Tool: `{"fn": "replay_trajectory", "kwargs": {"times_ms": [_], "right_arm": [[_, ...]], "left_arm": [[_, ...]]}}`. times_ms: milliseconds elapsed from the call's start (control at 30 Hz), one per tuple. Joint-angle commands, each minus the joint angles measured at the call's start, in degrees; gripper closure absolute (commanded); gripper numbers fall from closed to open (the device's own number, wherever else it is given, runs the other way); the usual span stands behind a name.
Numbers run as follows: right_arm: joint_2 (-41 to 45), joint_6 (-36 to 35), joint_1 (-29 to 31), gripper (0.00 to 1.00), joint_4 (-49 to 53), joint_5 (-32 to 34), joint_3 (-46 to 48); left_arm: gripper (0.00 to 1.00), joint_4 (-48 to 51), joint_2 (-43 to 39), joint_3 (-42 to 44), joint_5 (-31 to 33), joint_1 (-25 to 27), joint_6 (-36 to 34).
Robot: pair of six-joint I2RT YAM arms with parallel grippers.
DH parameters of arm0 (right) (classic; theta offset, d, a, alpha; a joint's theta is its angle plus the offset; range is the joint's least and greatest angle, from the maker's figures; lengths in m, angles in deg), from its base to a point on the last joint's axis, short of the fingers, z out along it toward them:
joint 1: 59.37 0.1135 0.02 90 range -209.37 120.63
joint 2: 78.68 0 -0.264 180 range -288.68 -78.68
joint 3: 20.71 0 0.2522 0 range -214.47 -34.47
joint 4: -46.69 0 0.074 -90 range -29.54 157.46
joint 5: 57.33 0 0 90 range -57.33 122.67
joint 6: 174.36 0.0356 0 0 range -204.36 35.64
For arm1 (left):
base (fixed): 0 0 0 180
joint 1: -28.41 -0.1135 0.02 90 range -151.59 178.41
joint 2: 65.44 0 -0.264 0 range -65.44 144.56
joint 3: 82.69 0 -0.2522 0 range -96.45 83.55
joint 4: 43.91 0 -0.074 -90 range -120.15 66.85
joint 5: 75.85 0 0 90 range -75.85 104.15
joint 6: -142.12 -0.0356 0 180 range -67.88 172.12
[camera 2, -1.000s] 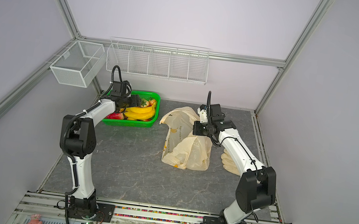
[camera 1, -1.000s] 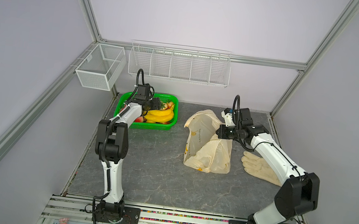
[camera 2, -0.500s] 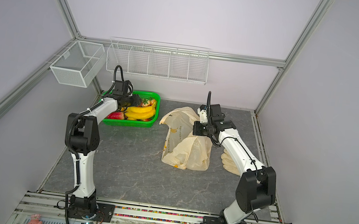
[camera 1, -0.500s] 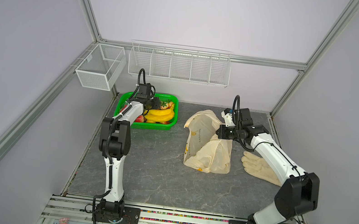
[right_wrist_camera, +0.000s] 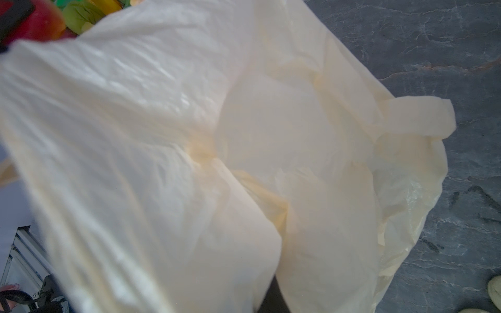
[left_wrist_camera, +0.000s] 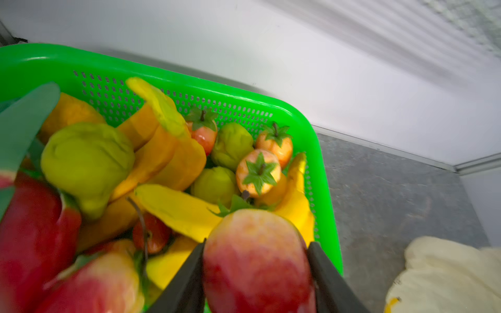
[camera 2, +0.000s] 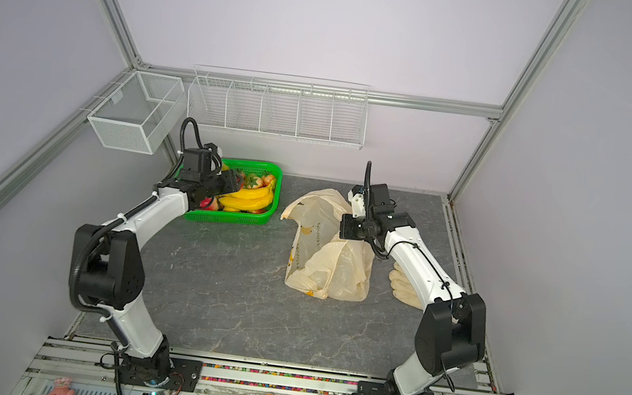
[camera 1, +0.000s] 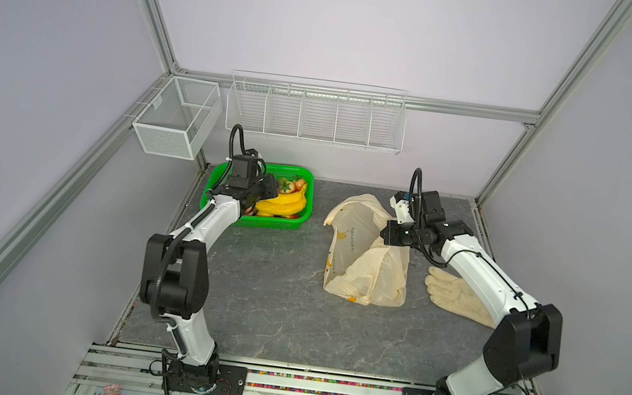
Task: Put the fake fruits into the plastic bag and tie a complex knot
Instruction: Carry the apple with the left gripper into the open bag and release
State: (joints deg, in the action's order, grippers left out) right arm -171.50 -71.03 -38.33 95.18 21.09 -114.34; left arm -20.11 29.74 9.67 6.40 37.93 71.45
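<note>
Grey stone-patterned counter [camera 1: 269, 305] lies between pale lilac walls [camera 1: 331, 20], and at its far left corner we find the green mesh basket [camera 1: 293, 169] heaped with fake fruits [left_wrist_camera: 168, 162]: bananas, green pears and small orange pieces. The plastic bag [camera 1: 353, 250] stands near the middle, well apart from the basket, with a cream rubber glove [camera 1: 455, 296] just to its right. We judge the step in hand to be lifting one piece out for the bag. To do it well, we would raise it straight up until it clears its neighbours and the basket rim, since bananas lie below it. We would then carry it across and let go low inside the bag's mouth, not above it. The left gripper [left_wrist_camera: 256, 245] is about half closed, its dark fingers [left_wrist_camera: 189, 271] pressed on either side of a glossy red-and-pink fruit [left_wrist_camera: 254, 273]. The right gripper [camera 1: 391, 234] is fully pinched on the bag's upper edge, propping the mouth up.
</note>
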Motion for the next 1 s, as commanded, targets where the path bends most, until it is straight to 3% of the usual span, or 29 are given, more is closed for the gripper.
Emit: {"fn": "replay_trajectory", "kwargs": {"times_ms": [0,233,333,433,733,833,967], "right_arm": [[1.4,0.3,-0.6,0.94,0.6,-0.1,0.6],[0.1,-0.1,-1.5,0.94,2.2,-2.6,-1.5],[-1.2,-0.6,-1.7,0.94,3.7,-4.4,-3.0],[-1.9,-1.2,-1.5,0.94,5.2,-6.2,-4.2],[-0.2,-3.7,-1.2,0.93,7.0,-8.8,-3.2],[0.9,-1.4,-1.0,0.93,3.9,-12.7,-1.0],[1.7,2.6,-1.1,0.94,-1.1,-16.5,0.8]], "left_arm": [[0.58,-7.2,-9.4,12.3,0.8,4.5,4.7],[0.58,-11.3,-24.3,32.5,4.3,20.5,6.5],[0.58,-14.7,-24.9,35.1,5.1,27.9,2.8],[0.58,-15.9,-20.3,32.1,5.0,33.3,-1.9],[0.58,-21.5,-3.1,16.8,7.4,35.9,-3.6],[0.56,-24.3,3.8,13.2,10.1,36.1,-4.5],[0.52,-31.6,10.7,11.5,8.9,36.7,-2.3]]}}
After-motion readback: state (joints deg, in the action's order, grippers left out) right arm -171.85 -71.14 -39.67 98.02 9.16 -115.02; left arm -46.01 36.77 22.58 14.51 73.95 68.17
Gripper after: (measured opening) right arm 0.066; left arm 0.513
